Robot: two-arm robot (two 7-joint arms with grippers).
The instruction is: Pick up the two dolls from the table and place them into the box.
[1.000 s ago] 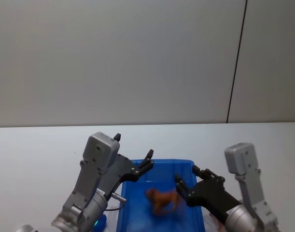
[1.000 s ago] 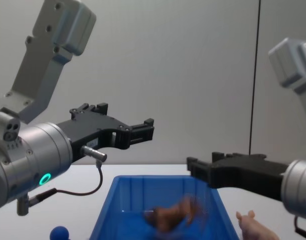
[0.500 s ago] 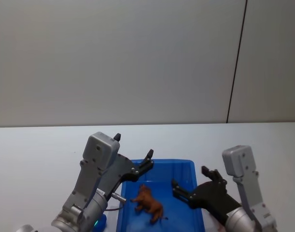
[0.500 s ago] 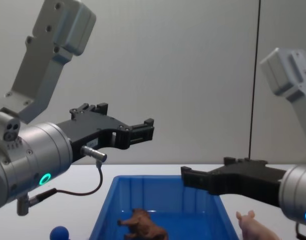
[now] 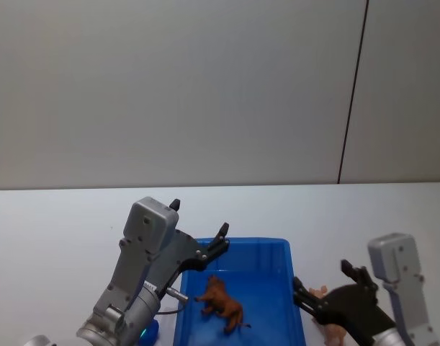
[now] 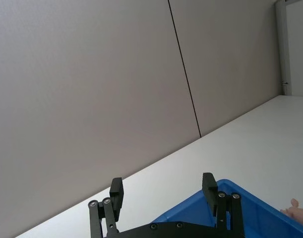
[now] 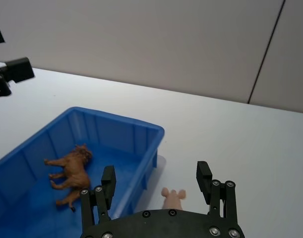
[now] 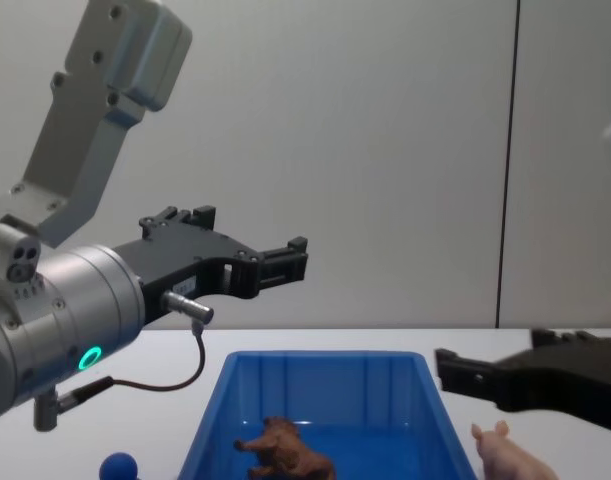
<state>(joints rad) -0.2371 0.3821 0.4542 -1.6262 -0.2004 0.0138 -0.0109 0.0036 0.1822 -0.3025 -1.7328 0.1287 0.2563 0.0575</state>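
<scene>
Pig [image 5: 328, 333] on worktop [image 5: 61, 216] just beside box [image 5: 234, 244]; lion [image 5: 221, 311] already inside. Right wrist view: centre released right pincer [image 7: 156, 173] over pig (one finger each side of its body), then lower straight. Chest view: stay clear of box wall. Left pincer [image 8: 285, 262] raised near box, likewise spread.

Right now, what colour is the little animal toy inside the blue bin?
Reddish-brown; the small plastic lion figurine shows best in the right wrist view.
</scene>
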